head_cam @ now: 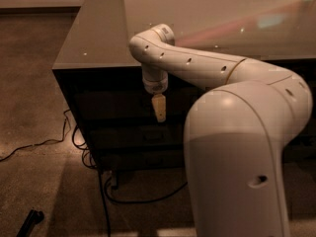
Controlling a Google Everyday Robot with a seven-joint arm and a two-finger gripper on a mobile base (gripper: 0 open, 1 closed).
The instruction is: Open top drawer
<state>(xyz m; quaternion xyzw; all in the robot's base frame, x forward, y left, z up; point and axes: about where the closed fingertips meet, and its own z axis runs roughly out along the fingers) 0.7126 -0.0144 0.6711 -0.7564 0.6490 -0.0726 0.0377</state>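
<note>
The top drawer (111,100) is the uppermost dark front of the cabinet, just under the grey countertop (94,38). Its front sits flush with the fronts below it. Its metal pull does not show; it lies in shadow or behind the gripper. My gripper (159,110) hangs straight down from the white wrist (154,80), in front of the middle of the top drawer's front, its tan tip near the drawer's lower edge. I cannot tell whether it touches the front.
Two more dark drawer fronts (128,137) lie below. My large white arm link (237,172) hides part of the cabinet's right side. Black cables (111,191) trail on the brown floor at the cabinet's foot, and a small black object (30,221) lies at the bottom left.
</note>
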